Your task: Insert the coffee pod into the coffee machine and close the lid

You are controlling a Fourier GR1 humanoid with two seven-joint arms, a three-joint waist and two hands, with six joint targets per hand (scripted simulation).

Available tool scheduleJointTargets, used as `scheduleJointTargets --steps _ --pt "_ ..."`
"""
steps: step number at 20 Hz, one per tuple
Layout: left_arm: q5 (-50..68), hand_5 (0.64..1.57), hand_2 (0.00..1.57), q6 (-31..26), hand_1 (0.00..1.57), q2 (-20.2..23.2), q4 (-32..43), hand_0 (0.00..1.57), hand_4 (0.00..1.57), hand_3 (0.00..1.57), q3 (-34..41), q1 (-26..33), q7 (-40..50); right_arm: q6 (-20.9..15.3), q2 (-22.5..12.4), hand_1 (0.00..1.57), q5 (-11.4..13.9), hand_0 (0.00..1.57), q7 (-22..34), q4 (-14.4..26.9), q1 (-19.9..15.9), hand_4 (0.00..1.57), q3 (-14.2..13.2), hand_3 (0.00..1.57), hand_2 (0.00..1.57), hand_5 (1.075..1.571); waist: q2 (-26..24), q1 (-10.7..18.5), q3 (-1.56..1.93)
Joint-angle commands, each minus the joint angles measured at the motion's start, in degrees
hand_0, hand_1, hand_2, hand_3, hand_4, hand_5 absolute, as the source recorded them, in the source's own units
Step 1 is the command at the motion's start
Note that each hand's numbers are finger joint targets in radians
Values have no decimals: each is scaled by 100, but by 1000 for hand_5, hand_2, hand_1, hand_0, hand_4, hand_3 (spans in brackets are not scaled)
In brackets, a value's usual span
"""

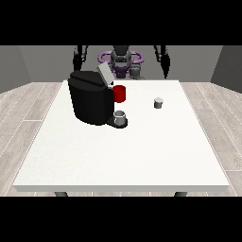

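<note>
The white table (118,160) fills the foreground, its near edge closest to the camera. At the far side, the hand at the view's left (77,60) hangs above the table's back edge, behind the coffee machine; whether its fingers are curled cannot be told. The hand at the view's right (165,71) hangs likewise, and its fingers cannot be made out either. The black coffee machine (90,97) stands left of centre with its grey lid (105,75) tilted up, open. A red holder (120,93) juts from its front above a grey cup (120,117) on the base. The coffee pod (159,102) sits upright on the table, well apart to the machine's right.
</note>
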Motion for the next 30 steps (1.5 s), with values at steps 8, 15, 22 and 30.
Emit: scheduleJointTargets --steps 8,15,22,30 --pt "-220 1571 0 -412 0 441 262 0 213 0 164 -225 -935 -664 541 0 -92 0 -358 -3 -93 109 -370 0 0 1571 -196 -339 29" --pt "72 1571 0 -877 0 1277 1258 0 0 0 939 -1375 -351 -368 348 0 -151 0 -537 -143 -276 217 -304 0 0 1571 283 -806 26" --pt "-281 1571 0 -966 0 1687 2525 0 0 0 1105 -2149 -387 -558 615 0 4 0 -466 -369 -459 186 89 0 0 1571 518 -986 25" --pt "-685 1571 0 -844 0 1633 3548 0 0 0 970 -2695 -474 -727 617 0 -128 0 -322 -57 -813 259 60 0 0 1571 782 -931 25"
